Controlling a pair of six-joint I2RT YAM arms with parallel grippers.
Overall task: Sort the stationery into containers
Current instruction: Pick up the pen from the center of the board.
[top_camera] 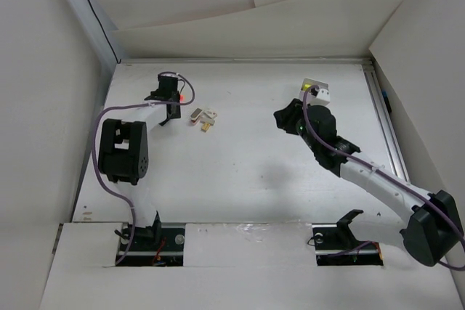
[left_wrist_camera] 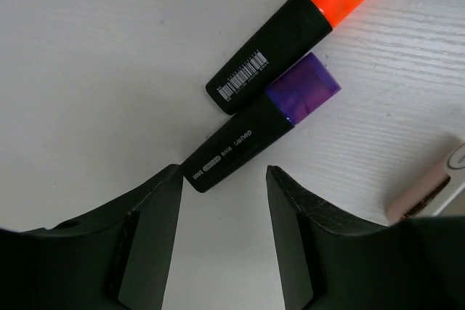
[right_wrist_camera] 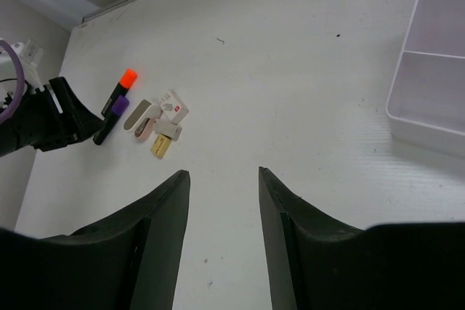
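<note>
- Centre of left wrist view: purple-capped marker (left_wrist_camera: 247,132), likely rigid, light, slick; take mid-barrel
- left fingers (left_wrist_camera: 156,215) apart, at its tail
- right fingers (right_wrist_camera: 156,215) apart, empty

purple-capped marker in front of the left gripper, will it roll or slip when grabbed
The purple-capped marker looks like stiff, light plastic, so it should lift without bending. Its smooth black barrel may slip in the open left gripper. It lies right beside the orange-capped marker, so a push would probably nudge both.
</note>
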